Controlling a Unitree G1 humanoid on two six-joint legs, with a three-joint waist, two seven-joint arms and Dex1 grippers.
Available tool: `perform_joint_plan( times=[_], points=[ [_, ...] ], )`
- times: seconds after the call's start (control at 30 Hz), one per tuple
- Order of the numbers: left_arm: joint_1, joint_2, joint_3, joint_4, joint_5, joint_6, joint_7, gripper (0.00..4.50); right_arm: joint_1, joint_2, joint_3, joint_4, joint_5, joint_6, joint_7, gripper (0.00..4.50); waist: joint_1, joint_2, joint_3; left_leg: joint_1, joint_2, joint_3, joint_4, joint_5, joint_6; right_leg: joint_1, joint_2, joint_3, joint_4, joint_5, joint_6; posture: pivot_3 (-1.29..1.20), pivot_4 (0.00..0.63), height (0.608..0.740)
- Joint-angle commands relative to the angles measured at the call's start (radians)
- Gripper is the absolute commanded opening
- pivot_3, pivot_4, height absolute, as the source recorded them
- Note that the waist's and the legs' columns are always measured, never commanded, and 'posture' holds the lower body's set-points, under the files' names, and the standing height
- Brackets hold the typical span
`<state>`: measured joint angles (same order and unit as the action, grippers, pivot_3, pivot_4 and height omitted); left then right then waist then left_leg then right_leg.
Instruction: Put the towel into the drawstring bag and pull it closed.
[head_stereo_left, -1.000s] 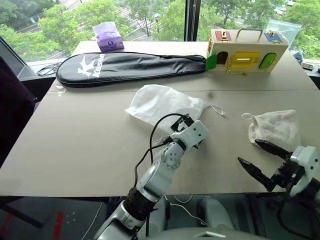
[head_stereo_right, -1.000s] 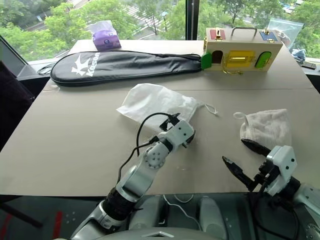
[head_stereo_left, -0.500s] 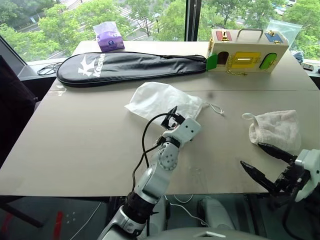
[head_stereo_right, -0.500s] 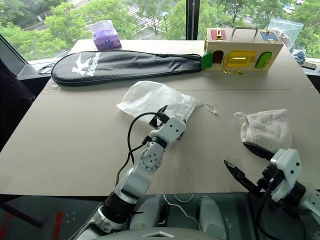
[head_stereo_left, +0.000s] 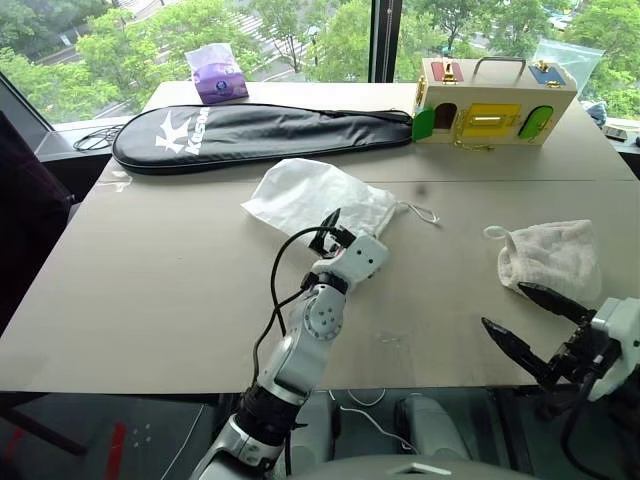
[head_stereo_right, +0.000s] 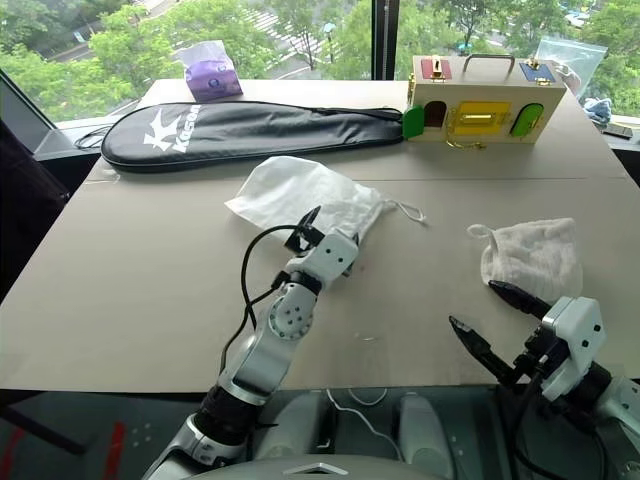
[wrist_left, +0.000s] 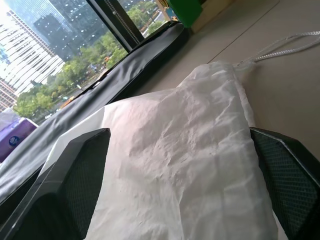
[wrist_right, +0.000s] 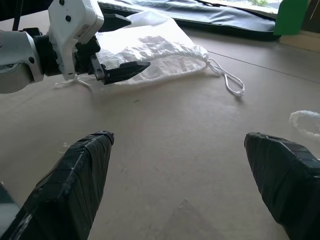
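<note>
Left tool (head_stereo_left: 335, 228) released, jaws spread at near edge of drawstring bag (head_stereo_left: 315, 197); bag mouth pointed toward towel (head_stereo_left: 552, 256); right tool (head_stereo_left: 535, 327) released, nearer towel.

A long black racket cover (head_stereo_left: 260, 133) is lying along the far edge of the table (head_stereo_left: 150, 290), stretching from its far left corner toward the middle. A purple tissue pack (head_stereo_left: 218, 75) is sitting behind it at the far edge. A wooden latch box (head_stereo_left: 494, 103) with green doors and a yellow panel is standing near the far right corner, touching the cover's tip.
</note>
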<state>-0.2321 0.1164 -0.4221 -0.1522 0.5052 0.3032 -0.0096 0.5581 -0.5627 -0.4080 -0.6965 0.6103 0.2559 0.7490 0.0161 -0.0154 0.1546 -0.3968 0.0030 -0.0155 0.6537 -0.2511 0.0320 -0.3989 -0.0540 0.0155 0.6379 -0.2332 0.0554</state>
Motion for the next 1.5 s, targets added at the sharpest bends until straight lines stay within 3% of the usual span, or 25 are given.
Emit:
perform_joint_plan(
  times=[0.03, 0.17, 0.3, 0.5, 0.57, 0.67, 0.77, 1.03, 1.37, 1.5],
  points=[
    [-0.004, -0.017, 0.018, -0.020, -0.049, -0.014, -0.046, 3.59, -0.010, 0.010, -0.004, -0.011, -0.004, -0.026, -0.005, 4.50, 0.000, 0.000, 0.000, 0.000, 0.000, 0.000, 0.000, 0.000, 0.000, 0.000, 0.000, 0.000, 0.000, 0.000, 0.000, 0.00, 0.150, 0.740],
    [-0.008, -0.013, 0.027, -0.009, -0.039, -0.018, -0.046, 1.66, -0.011, 0.019, -0.002, -0.012, -0.012, -0.027, -0.004, 4.50, 0.000, 0.000, 0.000, 0.000, 0.000, 0.000, 0.000, 0.000, 0.000, 0.000, 0.000, 0.000, 0.000, 0.000, 0.000, 0.00, 0.150, 0.740],
    [-0.004, -0.011, 0.031, -0.011, -0.033, -0.022, -0.044, 0.06, -0.011, 0.024, -0.001, -0.015, -0.015, -0.026, -0.006, 4.50, 0.000, 0.000, 0.000, 0.000, 0.000, 0.000, 0.000, 0.000, 0.000, 0.000, 0.000, 0.000, 0.001, 0.000, 0.000, 0.00, 0.150, 0.740],
    [-0.004, -0.004, 0.057, -0.019, -0.032, -0.039, -0.029, 0.06, -0.018, 0.032, 0.004, -0.011, -0.038, -0.023, -0.033, 4.50, 0.000, 0.000, 0.000, 0.000, 0.000, 0.000, 0.000, 0.000, 0.000, 0.000, 0.000, 0.000, 0.001, 0.000, 0.000, 0.00, 0.150, 0.740],
    [-0.011, -0.007, 0.077, -0.031, -0.050, -0.052, -0.031, 0.06, -0.037, 0.038, 0.003, 0.005, -0.095, 0.013, -0.111, 4.50, 0.000, 0.000, 0.000, 0.000, 0.000, 0.000, 0.000, 0.000, 0.000, 0.000, 0.000, 0.000, 0.001, 0.000, 0.000, 0.00, 0.150, 0.740],
    [-0.028, 0.000, 0.104, -0.058, -0.074, -0.089, -0.047, 0.06, -0.069, -0.007, 0.010, 0.048, -0.269, 0.095, -0.244, 4.50, 0.000, 0.000, 0.000, 0.001, 0.000, 0.000, 0.001, 0.000, 0.000, 0.000, 0.000, 0.000, 0.002, 0.000, 0.000, 0.00, 0.150, 0.740],
    [-0.040, 0.005, 0.127, -0.090, -0.088, -0.093, -0.066, 0.06, -0.082, -0.057, 0.011, 0.084, -0.397, 0.064, -0.264, 4.50, 0.001, 0.000, 0.000, 0.000, -0.001, 0.002, 0.001, 0.000, 0.000, -0.001, -0.001, 0.002, 0.003, 0.000, -0.001, 0.00, 0.150, 0.740],
    [-0.071, 0.018, 0.184, -0.135, -0.141, -0.054, -0.131, 0.06, -0.122, -0.282, 0.101, 0.356, -0.795, -0.249, -0.273, 4.50, -0.003, 0.000, -0.001, 0.001, -0.001, 0.007, 0.002, 0.000, 0.000, -0.002, 0.000, 0.003, 0.003, 0.000, 0.000, 0.00, 0.150, 0.740],
    [-0.072, 0.033, 0.196, -0.154, -0.141, -0.050, -0.154, 0.06, -0.519, -0.438, 0.303, 0.905, -0.967, -0.583, -0.297, 4.50, -0.017, -0.003, 0.001, 0.003, 0.000, 0.009, 0.011, 0.000, 0.000, 0.004, 0.002, 0.006, 0.004, 0.000, -0.001, 0.00, 0.150, 0.740],
    [-0.064, 0.038, 0.200, -0.161, -0.148, -0.056, -0.160, 0.06, -0.701, -0.438, 0.394, 1.118, -0.937, -0.629, -0.179, 4.50, -0.027, -0.005, 0.001, 0.003, 0.000, 0.008, 0.015, 0.000, 0.001, 0.005, 0.003, 0.007, 0.004, 0.001, -0.001, 0.00, 0.150, 0.740]
  ],
)
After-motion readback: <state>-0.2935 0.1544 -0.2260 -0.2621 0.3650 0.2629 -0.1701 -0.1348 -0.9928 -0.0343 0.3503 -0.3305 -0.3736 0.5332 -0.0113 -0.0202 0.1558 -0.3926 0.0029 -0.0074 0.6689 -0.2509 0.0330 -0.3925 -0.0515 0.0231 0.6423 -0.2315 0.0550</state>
